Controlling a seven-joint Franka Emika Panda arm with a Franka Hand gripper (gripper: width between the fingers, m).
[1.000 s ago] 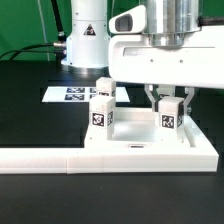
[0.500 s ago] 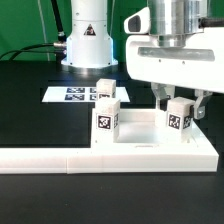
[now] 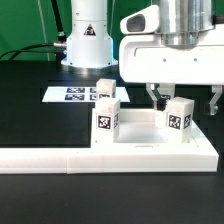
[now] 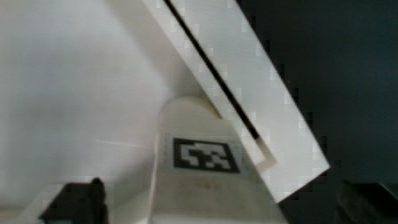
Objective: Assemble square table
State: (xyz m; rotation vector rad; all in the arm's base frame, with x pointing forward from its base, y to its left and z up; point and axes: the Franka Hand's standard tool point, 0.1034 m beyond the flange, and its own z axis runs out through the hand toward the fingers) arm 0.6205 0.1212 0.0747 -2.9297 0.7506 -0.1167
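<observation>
The white square tabletop (image 3: 150,148) lies on the black table with its raised rim up. One tagged white leg (image 3: 178,115) stands upright in its corner on the exterior view's right. My gripper (image 3: 185,100) hangs over that leg, open, with a finger on each side and a gap to both. Two more tagged legs (image 3: 105,120) stand at the tabletop's other side, one behind the other. The wrist view looks down on the leg's tag (image 4: 210,155) between my gripper (image 4: 214,215) fingers, beside the tabletop rim (image 4: 231,60).
A long white L-shaped rail (image 3: 40,157) runs along the front of the tabletop. The marker board (image 3: 68,93) lies flat behind, on the exterior view's left. The robot's base (image 3: 85,40) stands at the back.
The jaws have spread from a grip on the right-hand leg to wide open, letting it go. Gripper and leg shifted slightly toward the exterior view's right.
</observation>
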